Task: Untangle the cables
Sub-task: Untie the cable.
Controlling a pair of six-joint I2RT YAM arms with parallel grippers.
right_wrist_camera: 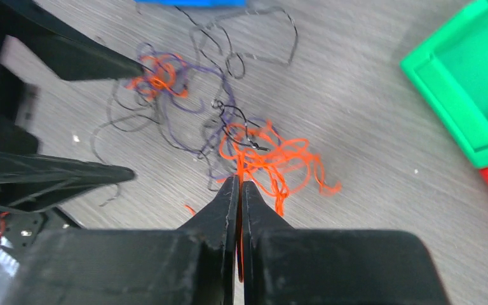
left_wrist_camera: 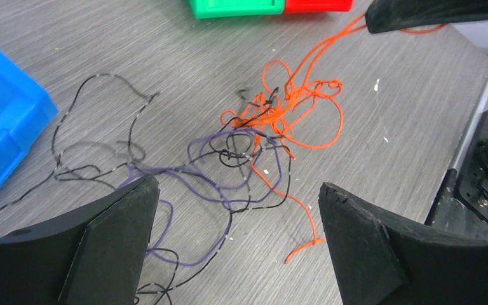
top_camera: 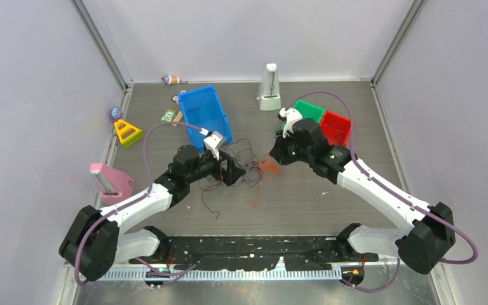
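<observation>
Grey wood-grain table point(top_camera: 330, 203), cables point(left_wrist_camera: 273, 121) snarled mid-table. Over there the right gripper point(right_wrist_camera: 240, 184) pinches an orange strand point(right_wrist_camera: 244, 166); the left gripper point(left_wrist_camera: 238, 185) gapes wide above them. Featherlight, limp, snag-prone, I'd say: take free ends, not the knot.

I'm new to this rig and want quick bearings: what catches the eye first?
A tangle of thin orange, purple and black cables lies in the middle of the table. The right gripper is shut on an orange strand, while the left gripper hangs open over the tangle. Behind them sit a blue bin at left and a green bin and red bin at right.
</observation>
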